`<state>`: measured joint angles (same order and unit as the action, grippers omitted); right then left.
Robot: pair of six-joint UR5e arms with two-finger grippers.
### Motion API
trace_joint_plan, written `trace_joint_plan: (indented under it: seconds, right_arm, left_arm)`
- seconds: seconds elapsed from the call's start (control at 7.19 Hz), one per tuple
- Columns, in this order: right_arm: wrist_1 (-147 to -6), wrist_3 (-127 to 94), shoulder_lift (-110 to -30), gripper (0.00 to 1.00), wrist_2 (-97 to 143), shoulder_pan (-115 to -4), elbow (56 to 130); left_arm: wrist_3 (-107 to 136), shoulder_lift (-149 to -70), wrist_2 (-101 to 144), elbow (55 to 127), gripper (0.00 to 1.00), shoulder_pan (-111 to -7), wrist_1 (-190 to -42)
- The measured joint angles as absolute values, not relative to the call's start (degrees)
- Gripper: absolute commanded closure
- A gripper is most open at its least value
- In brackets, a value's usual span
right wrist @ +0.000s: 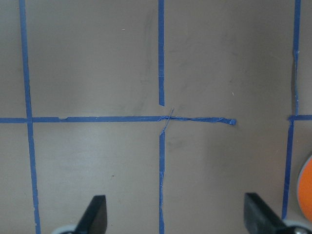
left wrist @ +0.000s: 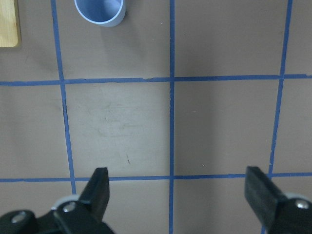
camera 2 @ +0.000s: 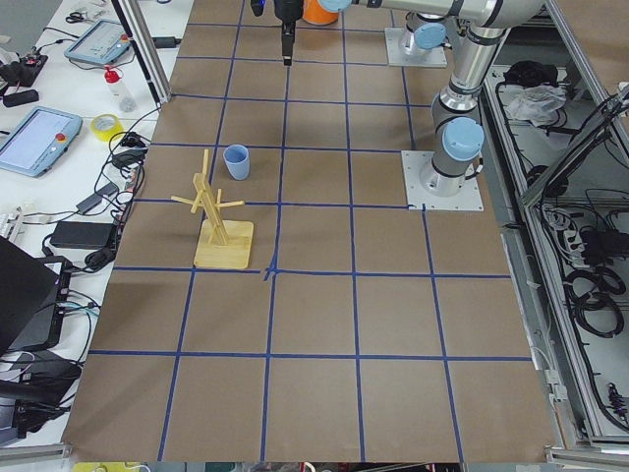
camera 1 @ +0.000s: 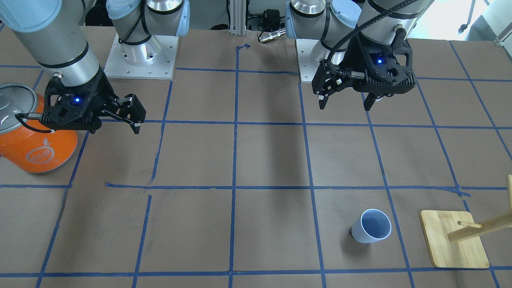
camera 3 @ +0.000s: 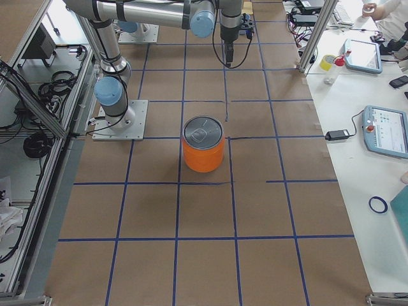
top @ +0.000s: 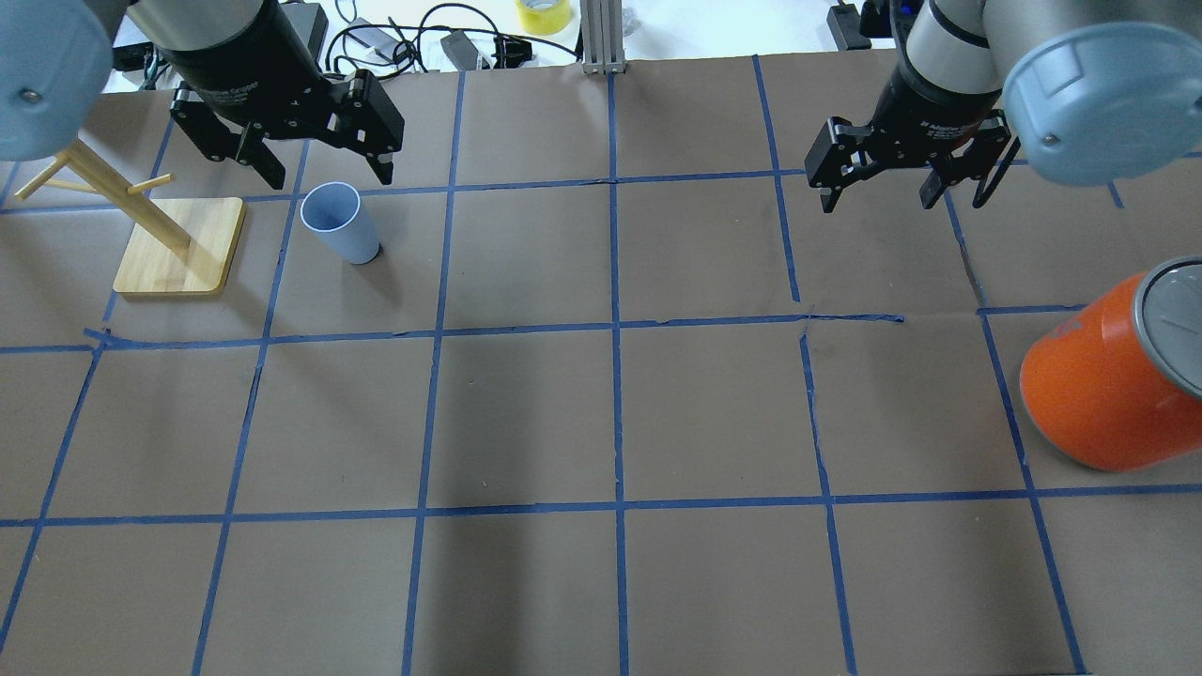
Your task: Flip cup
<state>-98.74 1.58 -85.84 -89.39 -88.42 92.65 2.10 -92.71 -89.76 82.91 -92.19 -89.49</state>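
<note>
The cup (top: 340, 225) is a small pale blue tumbler that stands upright with its mouth up, beside a wooden stand. It also shows in the front view (camera 1: 372, 227), the left side view (camera 2: 236, 160) and at the top edge of the left wrist view (left wrist: 100, 10). My left gripper (top: 331, 174) is open and empty. It hangs high above the table, on the robot's side of the cup (camera 1: 345, 106) (left wrist: 178, 190). My right gripper (top: 875, 201) is open and empty over bare table, close to the orange can (camera 1: 115, 129) (right wrist: 175, 214).
A large orange can (top: 1099, 385) with a silver lid stands at the robot's right (camera 1: 40, 148) (camera 3: 203, 153). A wooden peg stand (top: 178, 249) on a square base stands just left of the cup (camera 1: 452, 244) (camera 2: 221, 246). Blue tape lines grid the brown table.
</note>
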Motion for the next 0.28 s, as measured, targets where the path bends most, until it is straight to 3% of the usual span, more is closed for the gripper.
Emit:
trace_joint_plan:
  seconds: [0.28]
  right_arm:
    - [-98.78, 1.60, -86.04, 0.00, -89.39, -88.42, 92.86]
  left_arm:
    - [1.97, -92.68, -89.52, 82.73, 0.00, -91.01, -88.77]
